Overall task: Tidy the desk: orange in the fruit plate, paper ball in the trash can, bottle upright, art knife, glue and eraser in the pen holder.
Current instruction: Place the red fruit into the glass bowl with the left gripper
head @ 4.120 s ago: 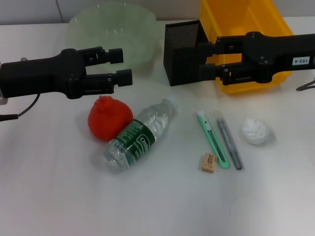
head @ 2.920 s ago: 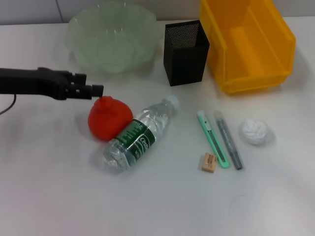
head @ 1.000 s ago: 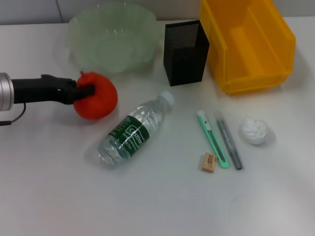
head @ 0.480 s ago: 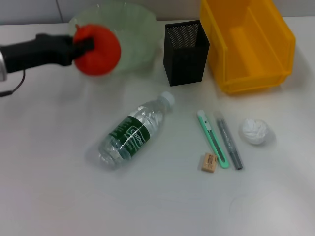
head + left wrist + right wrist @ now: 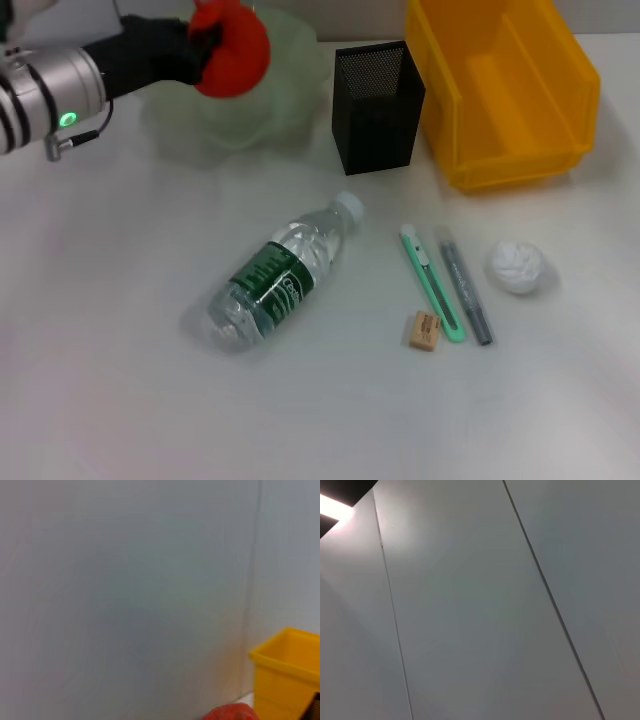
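One claw in play: left claw (image 5: 205, 45) clamped on the orange (image 5: 232, 58), held up over the fruit plate (image 5: 262, 105), above its left half, at the far-left part of the counter (image 5: 100, 380). A green light glows on the silver wrist section. Left wrist view shows only a sliver of the orange (image 5: 231, 713), a corner of the trash can (image 5: 285, 672) and bare wall. Right claw is out of sight; its wrist view shows wall panels, with a bright light and dark shapes in the top-left corner.

Edges: fruit plate sits against the counter's far edge. Pen holder (image 5: 377, 105) stands just right of it with a narrow gap, and the trash can (image 5: 500, 90) is right beside the pen holder, its near corner close to touching.

Bottle (image 5: 275, 280) lies on its side mid-counter, cap pointing toward the pen holder, well apart from everything. Dark green label has white writing, not readable.

Right of it: art knife (image 5: 432, 283) and glue (image 5: 465, 285) lie parallel, nearly touching. Eraser (image 5: 425, 330) sits at the knife's near end, touching or nearly so. Paper ball (image 5: 517, 267) is just right of the glue, with a gap.

Open room: wide bare counter along the whole near edge and left of the bottle; also a clear strip between the bottle and the plate.
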Robot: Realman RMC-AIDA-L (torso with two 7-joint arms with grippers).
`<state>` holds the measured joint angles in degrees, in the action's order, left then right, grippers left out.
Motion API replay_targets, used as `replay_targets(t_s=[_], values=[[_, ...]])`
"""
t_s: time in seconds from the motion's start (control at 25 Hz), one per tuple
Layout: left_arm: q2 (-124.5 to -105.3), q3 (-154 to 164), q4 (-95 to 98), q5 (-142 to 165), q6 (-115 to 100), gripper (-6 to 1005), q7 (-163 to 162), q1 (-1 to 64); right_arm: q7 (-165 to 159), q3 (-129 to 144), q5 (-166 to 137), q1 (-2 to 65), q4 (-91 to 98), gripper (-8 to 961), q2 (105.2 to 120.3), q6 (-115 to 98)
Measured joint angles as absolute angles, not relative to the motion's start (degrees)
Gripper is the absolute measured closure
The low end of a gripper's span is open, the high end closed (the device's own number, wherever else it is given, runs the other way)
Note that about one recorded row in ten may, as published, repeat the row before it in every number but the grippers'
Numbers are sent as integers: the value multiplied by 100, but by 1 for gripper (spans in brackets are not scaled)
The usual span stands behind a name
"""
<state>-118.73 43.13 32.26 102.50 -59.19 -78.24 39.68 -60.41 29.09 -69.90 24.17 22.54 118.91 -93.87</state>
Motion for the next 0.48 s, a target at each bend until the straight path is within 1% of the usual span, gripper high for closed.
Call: replay_targets(t_s=[0.04,0.08,0.24,0.48], values=[[-11888,4349,2717,9725,-5128,915,-6886,4227,-6040,2908,-6992,2408,2216,199,11891,-9387],[-11889,4350,2616,9673,-5002,916,-6716,4290,-6040,2908,-6992,2408,2216,199,11891,-9387],[-11911,4374,2358,9634,-4509,917,-6310,4472,-6041,2913,-6996,2387,2210,199,11895,-9389],[-11915,4402,2229,9612,-4393,902,-6015,4525,-6052,3004,-7159,2350,2317,199,11877,-9580]])
